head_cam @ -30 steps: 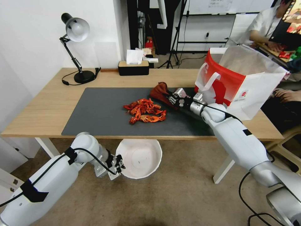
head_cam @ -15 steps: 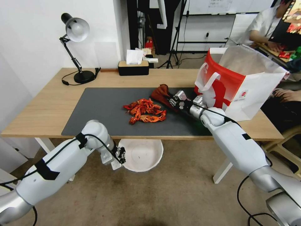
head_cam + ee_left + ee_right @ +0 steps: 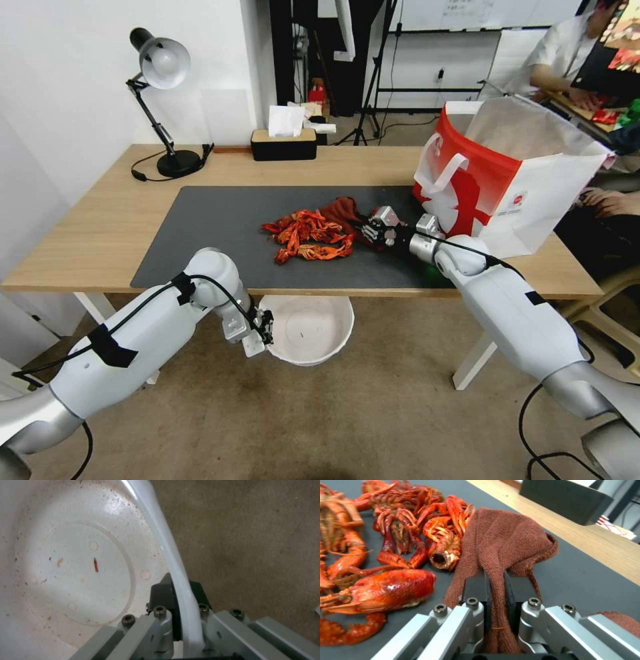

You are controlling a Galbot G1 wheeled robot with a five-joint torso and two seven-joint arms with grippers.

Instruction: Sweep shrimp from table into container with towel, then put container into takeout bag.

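Now that the right gripper (image 3: pixel 369 231), clamped on the towel (image 3: pixel 341 209), has come down from the far side of the shrimp (image 3: pixel 307 235), the cloth touches the pile's far edge on the table (image 3: pixel 100 227); a second ago it stood apart. Below the near table edge, right by the shrimp, the left gripper (image 3: pixel 266 331) has raised the bowl (image 3: pixel 308 329) closer, its fingers pinched on the rim. Catcher and pusher look set for sweeping. Beside the shrimp, past the right gripper, stands the bag (image 3: pixel 507 173).
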